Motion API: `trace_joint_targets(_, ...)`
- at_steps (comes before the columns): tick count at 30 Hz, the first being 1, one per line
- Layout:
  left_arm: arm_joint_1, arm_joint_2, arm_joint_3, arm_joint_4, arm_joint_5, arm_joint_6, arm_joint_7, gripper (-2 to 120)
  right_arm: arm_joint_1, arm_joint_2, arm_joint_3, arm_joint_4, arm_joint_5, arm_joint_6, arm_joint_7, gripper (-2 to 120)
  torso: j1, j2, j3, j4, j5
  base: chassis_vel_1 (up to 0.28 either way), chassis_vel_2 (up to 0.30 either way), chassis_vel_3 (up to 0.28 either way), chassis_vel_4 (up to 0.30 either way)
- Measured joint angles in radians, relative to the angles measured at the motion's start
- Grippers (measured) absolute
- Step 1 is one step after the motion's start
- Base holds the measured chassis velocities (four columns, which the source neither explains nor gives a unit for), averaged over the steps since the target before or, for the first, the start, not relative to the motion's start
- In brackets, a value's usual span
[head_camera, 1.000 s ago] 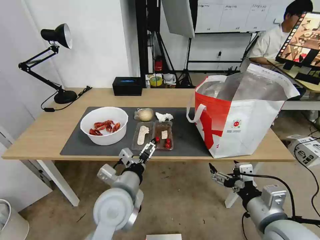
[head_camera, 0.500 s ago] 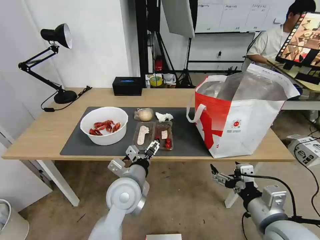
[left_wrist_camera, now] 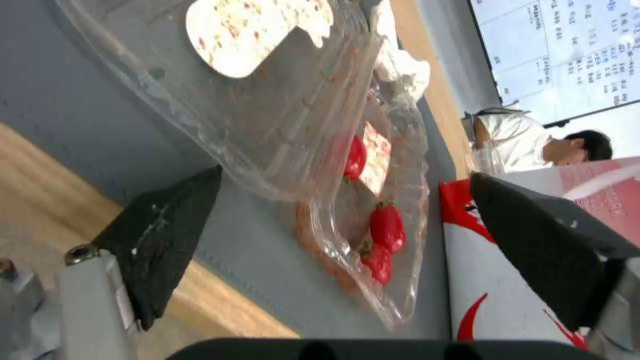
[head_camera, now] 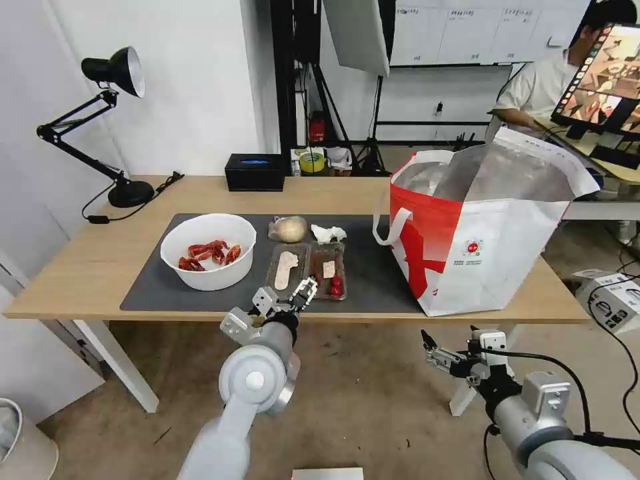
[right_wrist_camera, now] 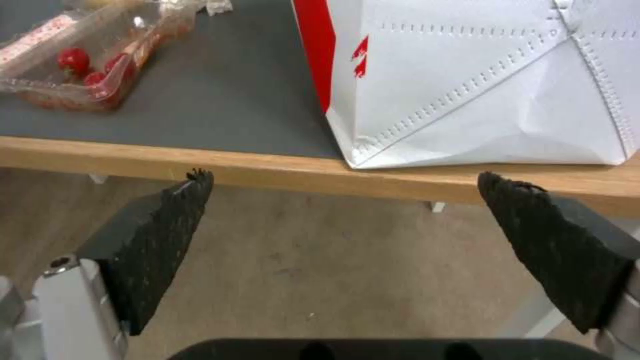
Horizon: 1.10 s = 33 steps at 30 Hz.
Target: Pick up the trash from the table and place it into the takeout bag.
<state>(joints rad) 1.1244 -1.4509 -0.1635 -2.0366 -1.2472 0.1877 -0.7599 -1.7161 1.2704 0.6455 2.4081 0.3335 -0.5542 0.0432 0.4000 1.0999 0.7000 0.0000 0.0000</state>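
Just out in front of the desk's point(head_camera: 100, 267) front edge, the right end effector point(head_camera: 430, 345) sits parked with its pads spread wide and nothing between them, well apart from any of the trash. A little farther in, the left end effector point(head_camera: 303, 291) is at the near edge of the dark mat point(head_camera: 380, 280), its fingers released and empty, right up against the near rim of the clear clamshell tray point(head_camera: 307, 270). From the left wrist camera the tray point(left_wrist_camera: 300, 130) lies between the two black pads, one pad low by the mat and the other out past the tray's tomato side; whether either touches the plastic I cannot tell.

That tray looks thin, light and flexible, so I'd expect it to buckle or spring if squeezed hard, and its cherry tomatoes point(head_camera: 335, 286) could roll out if it tips. The near rim or the ridge between its two halves seems the sensible place to pinch.

Left of the tray sits the white bowl point(head_camera: 209, 250) of crayfish shells, stiff but wide. Behind the tray lie the bagged bun point(head_camera: 289, 229) and the crumpled tissue point(head_camera: 328, 233), both soft and light. The takeout bag point(head_camera: 480, 233) stands open on the desk to the right.
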Motion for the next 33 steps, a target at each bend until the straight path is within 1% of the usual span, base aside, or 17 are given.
trace_joint_targets(10,-0.015,-0.01,-0.006,0.027,-0.001,-0.011,0.0,100,0.003,0.005,-0.005,-0.01,-0.002,0.004,0.0,100,0.0,0.0,0.0,0.0,0.0001,0.0,0.0,0.0,0.0)
trace_joint_targets(18,-0.022,-0.012,-0.011,0.017,-0.002,-0.031,0.001,100,0.003,0.009,-0.007,-0.014,-0.015,0.006,-0.002,100,0.0,0.0,0.0,0.0001,0.0,0.0,0.0,0.0,0.0)
trace_joint_targets(21,-0.025,-0.011,-0.018,0.007,-0.005,-0.038,0.017,100,0.002,0.014,-0.01,-0.014,-0.023,0.008,-0.003,100,0.0,0.0,0.0,0.0001,0.0,0.0,0.0,0.0,0.0)
trace_joint_targets(33,-0.038,0.001,-0.035,-0.01,-0.01,-0.057,0.05,100,0.001,0.015,-0.013,-0.016,-0.026,0.008,-0.004,100,0.0,0.0,0.0,0.0001,0.0,0.0,0.0,0.0,0.0)
